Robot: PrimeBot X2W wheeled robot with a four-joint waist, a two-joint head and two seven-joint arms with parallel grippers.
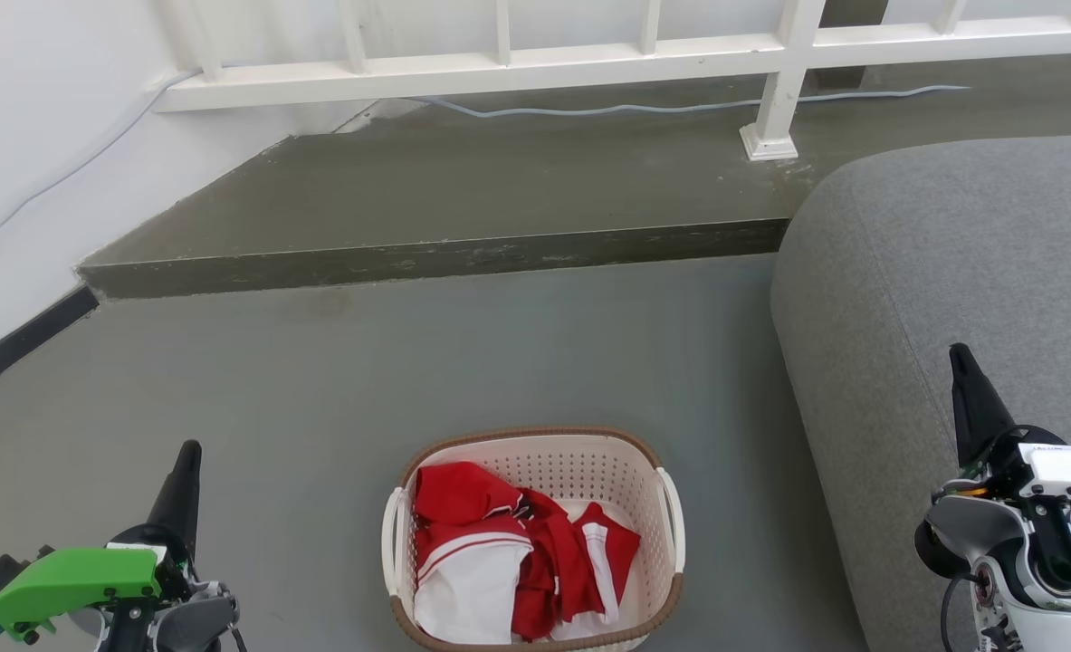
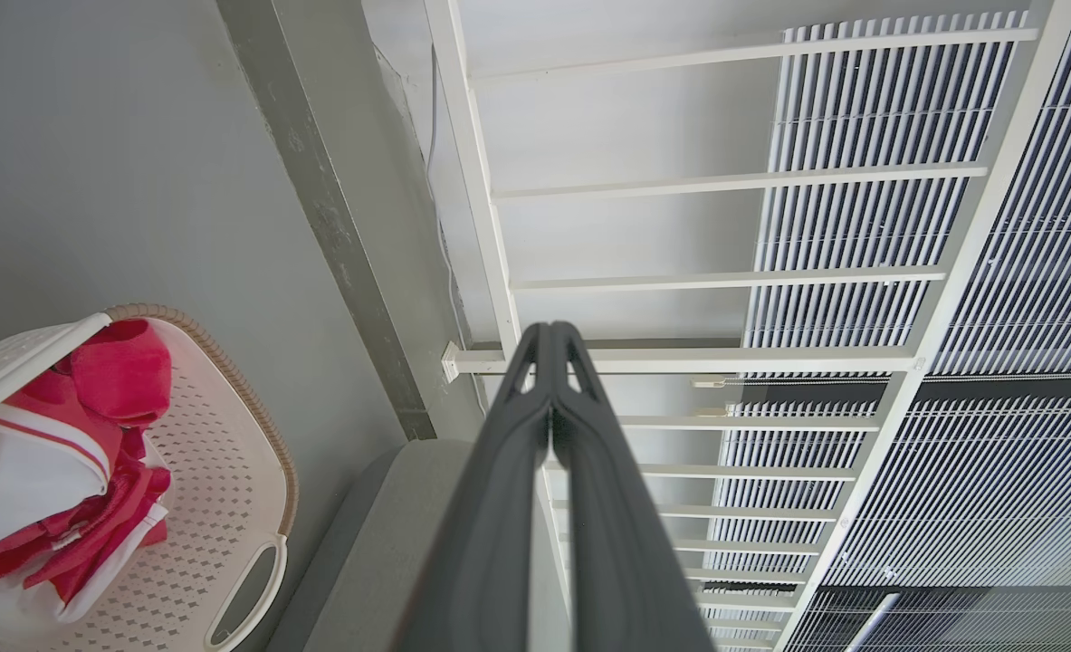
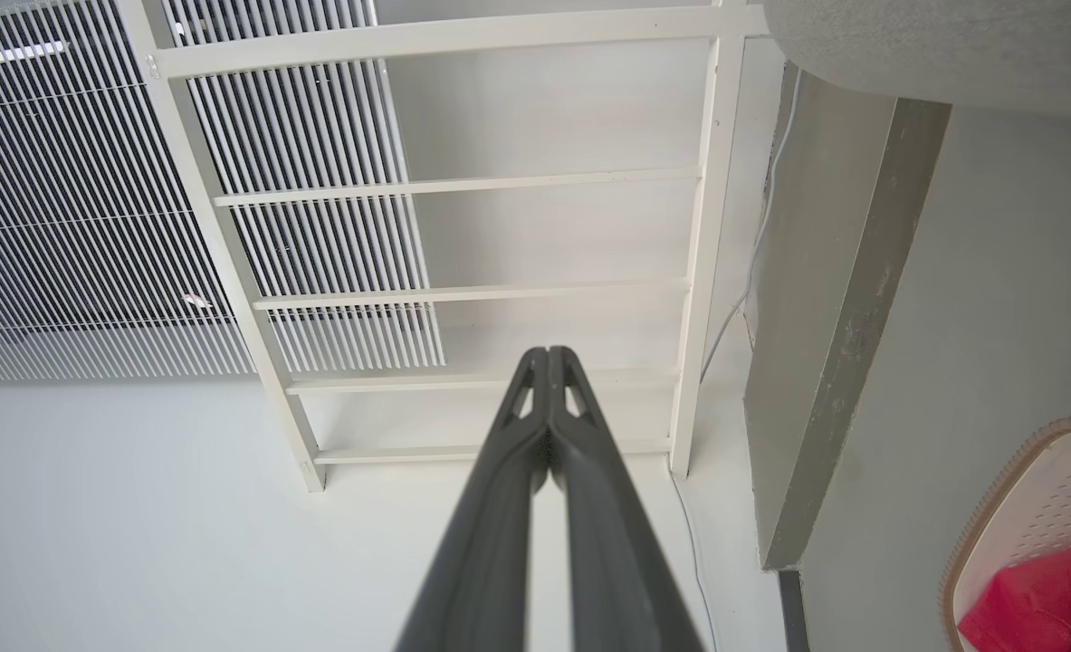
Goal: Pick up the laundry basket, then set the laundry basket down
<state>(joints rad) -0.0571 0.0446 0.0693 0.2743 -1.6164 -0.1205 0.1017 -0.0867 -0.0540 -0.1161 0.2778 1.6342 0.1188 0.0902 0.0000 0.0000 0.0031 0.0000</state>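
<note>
Shows the laundry basket (image 1: pixel 580 471) standing on the grey floor (image 1: pixel 363 380). Holds crumpled red and white garments (image 1: pixel 499 543) inside perforated cream walls under a brown woven-look rim, with a white handle on each side. Places the left gripper (image 1: pixel 189 453) left of the basket and apart from it, fingers pointing up and showing as a single dark spike above a green wrist part (image 1: pixel 73 580). Places the right gripper (image 1: pixel 959 355) well to the right of the basket, again a single dark spike, over a grey sofa (image 1: pixel 951 254) just right of the basket. Beyond the basket, takes in a raised concrete step (image 1: pixel 463 199), a white railing (image 1: pixel 499 65) and a pale cable (image 1: pixel 662 109).
</note>
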